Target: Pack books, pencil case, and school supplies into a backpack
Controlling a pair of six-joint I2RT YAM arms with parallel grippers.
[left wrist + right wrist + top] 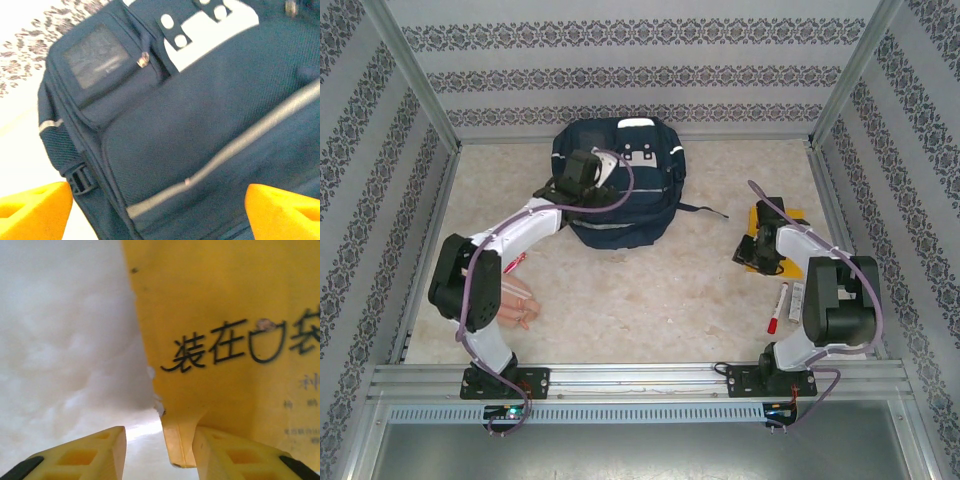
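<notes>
The navy backpack (620, 190) lies at the back centre of the table, its front pocket and pale stripe close up in the left wrist view (200, 125). My left gripper (582, 170) hovers over it, open, its orange fingers (35, 210) far apart with nothing between them. The yellow book (792, 215) lies at the right. My right gripper (760, 250) is at its corner: the book's edge (225, 315) rests against one finger while the other finger (90, 452) stands apart. The peach pencil case (520, 300) lies beside the left arm. The red-capped marker (775, 308) lies near the right arm.
A small white oblong (797, 298) lies next to the marker. A red-and-white item (515, 262) peeks out by the left arm. Patterned walls and metal rails (430, 90) enclose the table on three sides. A backpack strap (705, 210) trails toward the right.
</notes>
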